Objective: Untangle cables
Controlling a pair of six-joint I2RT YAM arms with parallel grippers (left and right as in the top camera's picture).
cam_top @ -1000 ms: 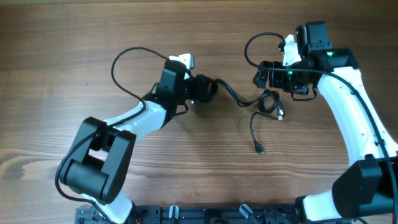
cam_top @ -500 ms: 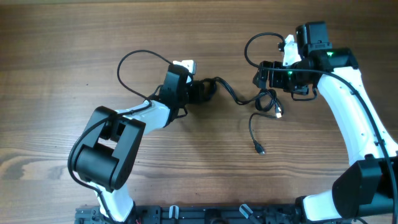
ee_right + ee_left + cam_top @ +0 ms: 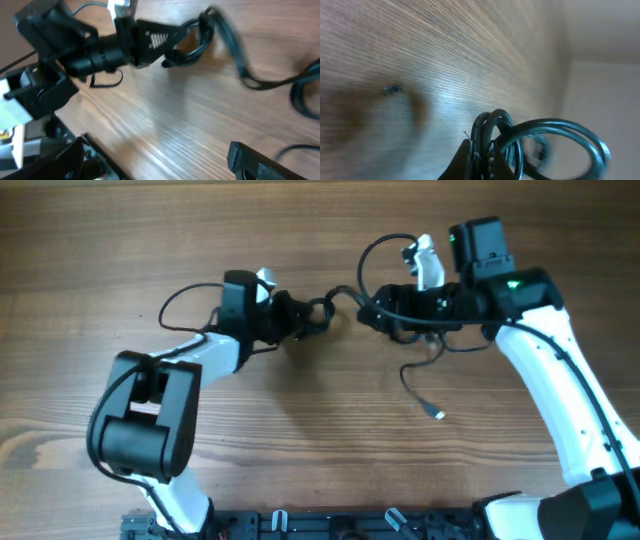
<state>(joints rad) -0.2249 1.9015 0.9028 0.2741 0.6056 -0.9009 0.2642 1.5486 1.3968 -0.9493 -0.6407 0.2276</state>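
Over on the left, the left pincer [image 3: 303, 316] is squeezed tight on a bunch of loops of the cables [image 3: 320, 310], the black coils bulging out just past its tips. From that bunch a strand arches up and across the middle of the tabletop [image 3: 300, 440] to a second snarl of loops lying right at the right pincer [image 3: 382, 310]. That one faces the left pincer and stands wide open, both fingers well apart with the left pincer and its loops showing beyond them in its own camera; it has hold of nothing. Below it, one loose strand trails down to a small plug end [image 3: 438, 414] resting on the wood.
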